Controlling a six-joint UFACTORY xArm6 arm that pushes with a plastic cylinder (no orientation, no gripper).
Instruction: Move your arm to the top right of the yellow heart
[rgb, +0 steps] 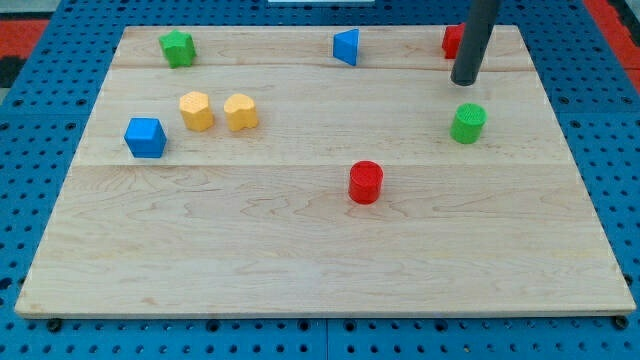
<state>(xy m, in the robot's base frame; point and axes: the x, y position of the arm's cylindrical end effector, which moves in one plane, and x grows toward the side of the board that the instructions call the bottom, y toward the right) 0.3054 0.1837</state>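
Observation:
The yellow heart lies on the wooden board in its left half, right beside a yellow hexagon-like block. My tip rests on the board far to the view's right of the heart and a little higher up. It stands just above a green cylinder and just below a red block, which the rod partly hides.
A green star-like block sits at the top left and a blue triangular block at the top middle. A blue cube is at the left and a red cylinder near the centre.

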